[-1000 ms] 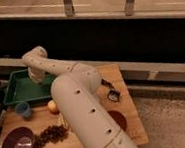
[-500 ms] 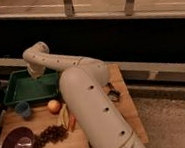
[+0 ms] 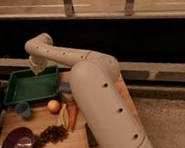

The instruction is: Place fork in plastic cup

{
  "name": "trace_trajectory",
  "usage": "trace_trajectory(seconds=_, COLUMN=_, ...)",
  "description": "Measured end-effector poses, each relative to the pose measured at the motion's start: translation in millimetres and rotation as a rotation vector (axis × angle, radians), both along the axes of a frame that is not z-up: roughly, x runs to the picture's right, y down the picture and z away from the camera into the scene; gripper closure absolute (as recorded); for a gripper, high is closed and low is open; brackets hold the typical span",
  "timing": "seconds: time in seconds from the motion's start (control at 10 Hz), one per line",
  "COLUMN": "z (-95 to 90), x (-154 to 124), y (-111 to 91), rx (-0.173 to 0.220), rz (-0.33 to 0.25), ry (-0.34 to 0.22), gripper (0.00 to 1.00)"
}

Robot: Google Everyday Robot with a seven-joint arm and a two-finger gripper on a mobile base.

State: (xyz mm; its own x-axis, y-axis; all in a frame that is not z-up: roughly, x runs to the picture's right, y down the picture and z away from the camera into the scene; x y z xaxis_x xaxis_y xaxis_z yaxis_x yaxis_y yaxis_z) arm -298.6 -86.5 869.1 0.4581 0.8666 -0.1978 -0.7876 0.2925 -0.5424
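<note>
The plastic cup (image 3: 23, 109) is small, blue and upright on the wooden table, in front of the green tray's left corner. I see no fork; it is hidden or out of view. My white arm rises from the lower right, bends at the top left and turns down. The gripper (image 3: 34, 70) hangs at its end over the tray's back right part, well behind and to the right of the cup. It is shut, and I cannot tell whether anything is in it.
A green tray (image 3: 17, 89) sits at the table's back left. A purple bowl (image 3: 17, 143), dark grapes (image 3: 52, 134), an orange fruit (image 3: 53, 106) and a carrot (image 3: 73, 117) lie in front. A small dark object (image 3: 90, 137) lies beside the arm. A dark wall and railing stand behind.
The arm's bend has risen and the thick segment has shifted right, uncovering the carrot and more of the table. The wrist end stays over the tray.
</note>
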Motion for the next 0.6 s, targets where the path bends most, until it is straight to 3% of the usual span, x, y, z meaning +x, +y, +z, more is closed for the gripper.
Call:
trace_trajectory(seconds=0.3, z=-19.9, x=7.5, y=2.3, rx=-0.020, rz=-0.091, ry=-0.034, gripper=1.00)
trace_trajectory(seconds=0.6, z=-36.5, x=21.9, y=14.4, rx=-0.063, rz=-0.161, ry=-0.067, gripper=1.00)
